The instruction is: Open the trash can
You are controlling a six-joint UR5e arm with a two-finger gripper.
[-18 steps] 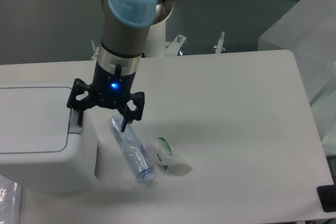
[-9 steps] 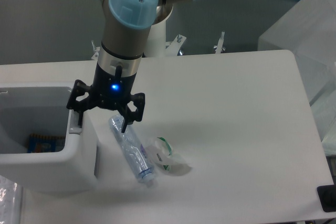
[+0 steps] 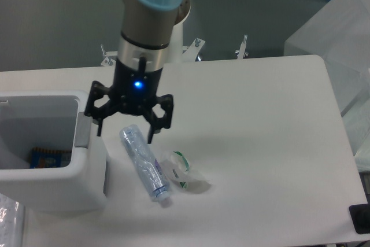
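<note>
The white trash can [image 3: 87,189] stands at the left edge of the table with its lid swung out of sight, so its inside shows, with a small colourful packet [image 3: 49,158] at the bottom. Its grey push tab [image 3: 83,131] sits on the right rim. My gripper [image 3: 125,130] hangs open just right of that tab, fingers spread wide and holding nothing, one fingertip [image 3: 99,129] close beside the tab and the other over the top of the bottle.
A crushed clear plastic bottle [image 3: 144,163] lies on the table right of the can, with a crumpled clear cup [image 3: 185,174] beside it. Translucent plastic boxes [image 3: 341,44] stand at the far right edge.
The flat white lid covered the can a second ago and has since flipped open. My gripper has lifted off the push tab and shifted right.
</note>
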